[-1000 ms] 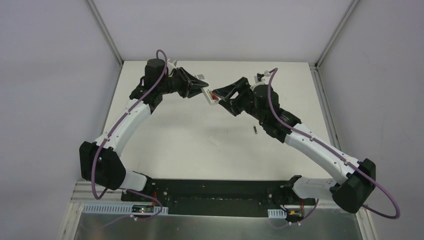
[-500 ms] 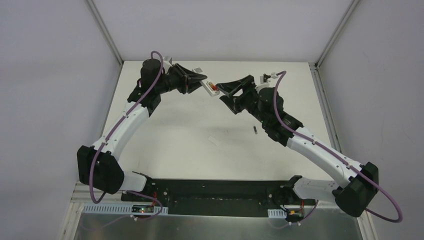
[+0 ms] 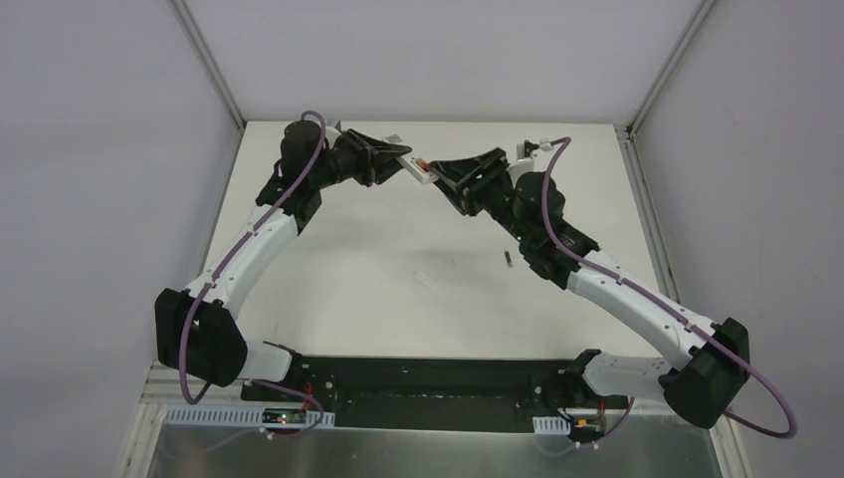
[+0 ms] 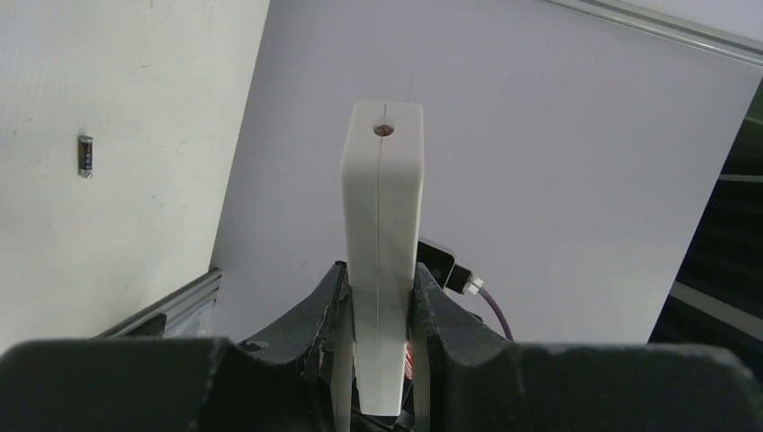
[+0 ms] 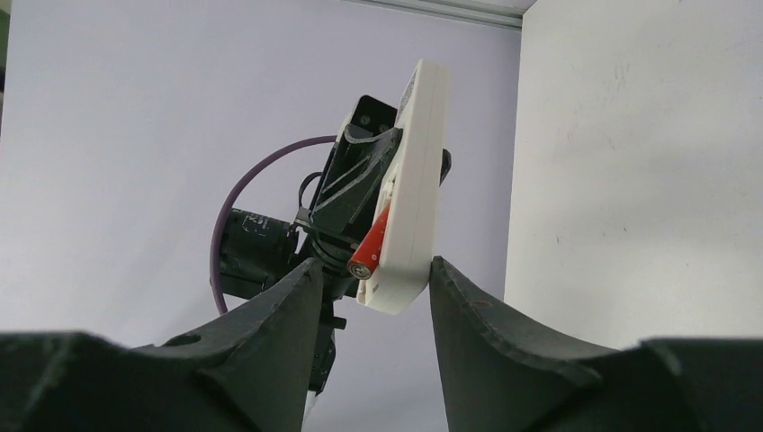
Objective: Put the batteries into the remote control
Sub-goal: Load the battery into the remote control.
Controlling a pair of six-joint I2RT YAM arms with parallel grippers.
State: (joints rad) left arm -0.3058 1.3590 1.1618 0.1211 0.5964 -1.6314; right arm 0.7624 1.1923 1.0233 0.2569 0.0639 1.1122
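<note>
White and slim, the remote control (image 5: 412, 171) is up in the air over the far end of the table (image 3: 348, 249), not lying on it. The left gripper (image 4: 380, 310) is squeezed tight on its two flat sides, so the long bar sticks straight out toward the right arm. The red battery (image 5: 370, 243) sits at the remote's open end, slanted, with one tip poking out, so it looks only half in. The right gripper (image 5: 371, 292) is the nearer one to that battery. Its jaws are about half open and closing, and hold nothing, and the end of the remote is right in front of the gap. I think those fingers are not touching the remote, but the view is too poor to be sure. The next push should press the poking-out tip down into the remote. The dark battery (image 3: 506, 261) lies on the table beside the right arm, well apart from both grippers, with a small white cover (image 3: 426, 281) near it.
</note>
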